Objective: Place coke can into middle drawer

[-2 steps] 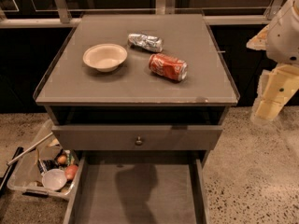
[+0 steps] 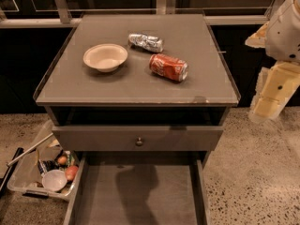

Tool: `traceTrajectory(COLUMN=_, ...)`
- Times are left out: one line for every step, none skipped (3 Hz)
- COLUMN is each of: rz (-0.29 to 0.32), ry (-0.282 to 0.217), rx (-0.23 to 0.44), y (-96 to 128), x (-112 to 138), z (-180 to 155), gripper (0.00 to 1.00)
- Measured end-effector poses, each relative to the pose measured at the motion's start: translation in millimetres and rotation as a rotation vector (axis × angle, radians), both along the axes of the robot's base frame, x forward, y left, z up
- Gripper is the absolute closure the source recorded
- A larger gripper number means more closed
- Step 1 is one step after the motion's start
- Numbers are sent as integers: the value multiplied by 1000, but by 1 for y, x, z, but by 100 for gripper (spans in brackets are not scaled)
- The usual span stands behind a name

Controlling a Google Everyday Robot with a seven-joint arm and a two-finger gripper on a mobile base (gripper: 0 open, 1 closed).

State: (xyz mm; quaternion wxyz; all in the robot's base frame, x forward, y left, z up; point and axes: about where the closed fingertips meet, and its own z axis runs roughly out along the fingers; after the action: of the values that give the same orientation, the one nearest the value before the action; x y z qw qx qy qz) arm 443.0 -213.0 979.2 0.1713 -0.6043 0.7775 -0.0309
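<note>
- Cream gripper (image 2: 271, 97) hangs beside the cabinet's right edge, well apart from the can; spread or pressed together, I cannot tell.
- Small red coke can (image 2: 168, 67) lies sideways on the grey tabletop (image 2: 140, 90).
- Crumpled silver can (image 2: 146, 41) sits just behind it, with a beige round bowl (image 2: 105, 56) nearby.
- Wide grey middle drawer (image 2: 140, 191) stands open below the knobbed drawer front (image 2: 187, 137), its near end cut off.
</note>
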Motion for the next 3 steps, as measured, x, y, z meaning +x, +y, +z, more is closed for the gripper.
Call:
traceTrajectory(rz=7, ry=-4, rx=34, y=8, x=11, z=-4, gripper=0)
traceTrajectory(rz=32, ry=-14, rx=80, y=25, x=22, z=-10, gripper=0)
traceTrajectory(rz=64, ry=-22, rx=135, y=40, x=28, z=-19, gripper=0)
